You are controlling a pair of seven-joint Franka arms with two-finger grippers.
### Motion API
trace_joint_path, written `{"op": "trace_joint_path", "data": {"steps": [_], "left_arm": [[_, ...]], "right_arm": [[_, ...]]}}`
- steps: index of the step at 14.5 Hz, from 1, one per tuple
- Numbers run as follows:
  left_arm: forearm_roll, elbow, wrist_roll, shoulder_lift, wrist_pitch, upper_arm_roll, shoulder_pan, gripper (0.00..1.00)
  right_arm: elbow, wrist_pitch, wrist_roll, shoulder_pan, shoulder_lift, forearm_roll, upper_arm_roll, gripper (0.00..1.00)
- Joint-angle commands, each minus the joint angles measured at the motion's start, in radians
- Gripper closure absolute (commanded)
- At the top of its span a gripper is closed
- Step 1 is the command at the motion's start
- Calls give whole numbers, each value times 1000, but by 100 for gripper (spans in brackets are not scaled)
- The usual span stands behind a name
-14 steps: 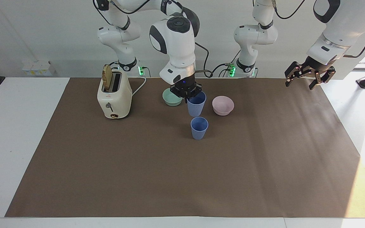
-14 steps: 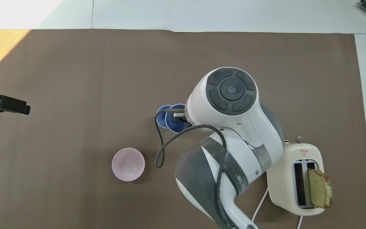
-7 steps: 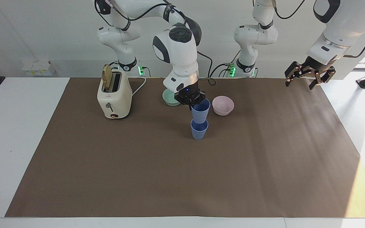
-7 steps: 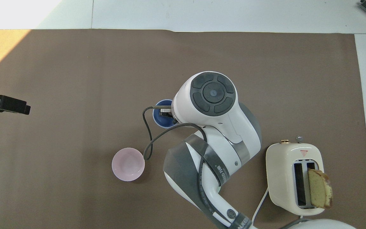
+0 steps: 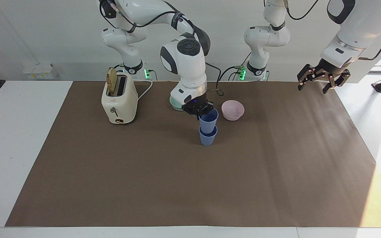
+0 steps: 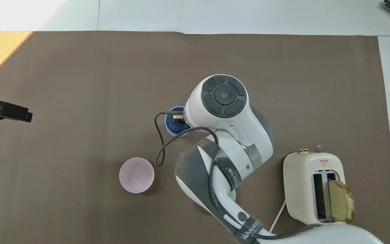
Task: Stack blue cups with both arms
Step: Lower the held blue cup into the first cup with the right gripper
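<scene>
Two blue cups are at the middle of the mat. The lower blue cup [image 5: 208,138] stands on the mat. The upper blue cup [image 5: 209,121] sits partway inside it, upright, its rim well above the lower rim. My right gripper [image 5: 201,113] is shut on the upper cup's rim, on the side toward the toaster. From overhead, only a blue crescent of the cups [image 6: 174,128] shows beside the right gripper [image 6: 178,119]; the arm hides the remainder. My left gripper [image 5: 322,80] waits open in the air over the mat's edge at the left arm's end, and its tip [image 6: 4,112] shows overhead.
A pale pink bowl [image 5: 232,110] sits beside the cups, slightly nearer to the robots. A mint-green bowl [image 5: 174,105] is mostly hidden by the right arm. A cream toaster [image 5: 119,99] holding a bread slice [image 6: 340,200] stands toward the right arm's end. Brown mat [image 5: 190,185].
My right gripper shifted the held blue cup slightly sideways above the standing cup, then lowered it partway in. The left arm stayed still.
</scene>
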Motion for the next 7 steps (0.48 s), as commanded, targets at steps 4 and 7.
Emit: {"op": "trace_joint_path", "data": {"steps": [4,7], "left_arm": [[14,-9,-2,-12,-1,-9,11,0],[14,-9,-2,-12,-1,-9,11,0]], "right_arm": [[-16,40,17,-8,8,-9,7,100],[-22,43,4,-26,12,-11,7,0]]}}
